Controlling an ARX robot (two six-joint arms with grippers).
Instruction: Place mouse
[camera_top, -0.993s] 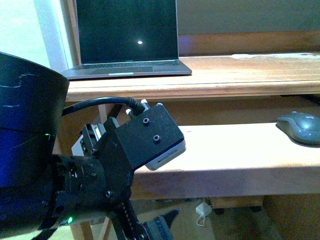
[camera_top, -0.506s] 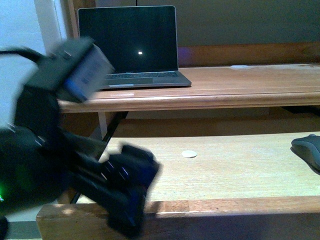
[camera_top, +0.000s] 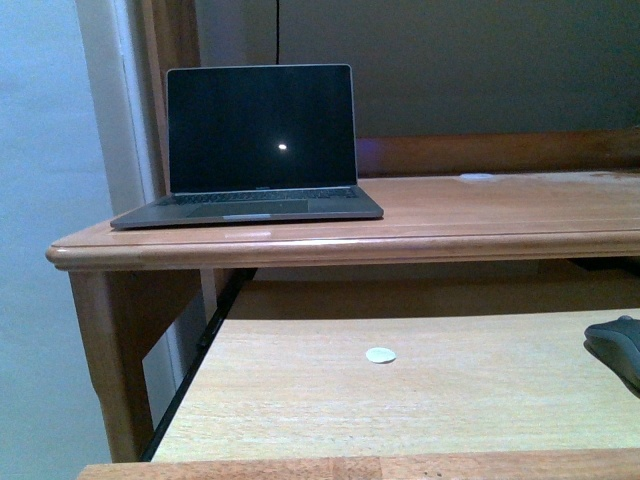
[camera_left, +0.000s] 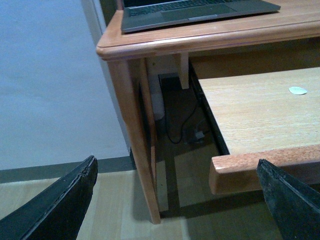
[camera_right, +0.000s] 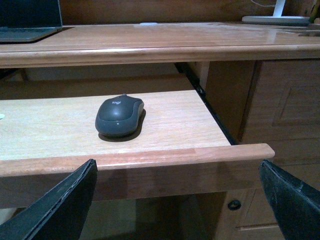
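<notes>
Now, one mouse (camera_right: 119, 116) is seen on the pull-out shelf (camera_right: 170, 117), clipped at the lower right edge of the front view. Its long axis is laid front to back across the shelf, slightly slanted, with the logo end turned toward the desk's rear. One laptop (camera_top: 255, 145) is set open at the upper left, screen dark, on the desk top (camera_top: 480, 215). One white disc (camera_top: 380, 355) is spotted at lower centre, well apart from the mouse. The left gripper (camera_left: 176, 167) is spread wide and holds nothing. The right gripper (camera_right: 177, 167) is likewise spread and empty, and the shelf's front lip (camera_right: 135, 157) is found between it and the mouse.
</notes>
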